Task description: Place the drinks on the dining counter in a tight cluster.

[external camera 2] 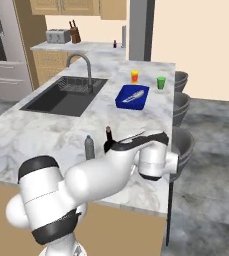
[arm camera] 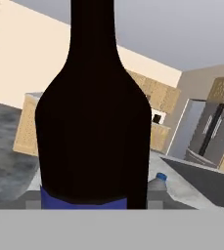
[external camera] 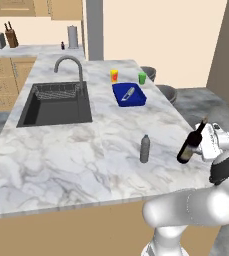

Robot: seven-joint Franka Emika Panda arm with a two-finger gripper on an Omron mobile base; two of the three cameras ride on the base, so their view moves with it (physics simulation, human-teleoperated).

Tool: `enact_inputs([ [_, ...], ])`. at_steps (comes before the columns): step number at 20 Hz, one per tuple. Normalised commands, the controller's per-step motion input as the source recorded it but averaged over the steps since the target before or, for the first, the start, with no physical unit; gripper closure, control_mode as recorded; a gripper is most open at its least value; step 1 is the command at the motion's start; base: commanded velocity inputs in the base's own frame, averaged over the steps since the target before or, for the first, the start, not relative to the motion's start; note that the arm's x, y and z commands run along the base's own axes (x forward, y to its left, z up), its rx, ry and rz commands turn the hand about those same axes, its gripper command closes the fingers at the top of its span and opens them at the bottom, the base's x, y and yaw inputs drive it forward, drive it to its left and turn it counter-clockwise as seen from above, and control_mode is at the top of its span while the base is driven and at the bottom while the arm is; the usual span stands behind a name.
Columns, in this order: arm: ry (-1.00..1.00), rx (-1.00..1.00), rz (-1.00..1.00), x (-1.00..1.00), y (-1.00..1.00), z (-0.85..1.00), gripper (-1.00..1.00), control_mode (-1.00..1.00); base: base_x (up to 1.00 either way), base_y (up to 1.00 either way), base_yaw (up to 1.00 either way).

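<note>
The hand (external camera: 202,145) is closed part-way around the wine bottle (external camera: 191,144), which it carries tilted, neck leaning away from the sink (external camera: 56,104), over the worktop, inside its edge on the far side from the sink. In the hand view the dark bottle (arm camera: 94,112) looms up close, a blue band at its base. The small grey bottle (external camera: 145,149) stands upright on the marble worktop just beside the wine bottle, on its sink side, and the two look apart, and the right base view shows the gap above the arm. Beyond the grey bottle, away from the robot, lies a blue tray (external camera: 129,94), with a yellow cup (external camera: 114,75) and a green cup (external camera: 142,78) past it. The curved steel faucet (external camera: 71,67) rises at the sink's back edge.
</note>
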Motion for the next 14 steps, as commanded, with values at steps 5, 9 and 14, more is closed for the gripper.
enact_inputs([
  [5, 0.05, -0.11, 0.08, 0.07, 0.54, -0.08, 1.0, -1.0, 0.0, 0.0, 0.0],
  [9, 0.14, -0.05, 0.0, 0.29, 0.34, 0.0, 1.0, -1.0, 0.0, 0.0, 0.0],
  [14, 0.09, 0.0, -0.01, 0.25, 0.02, -0.13, 1.0, -1.0, 0.0, 0.0, 0.0],
])
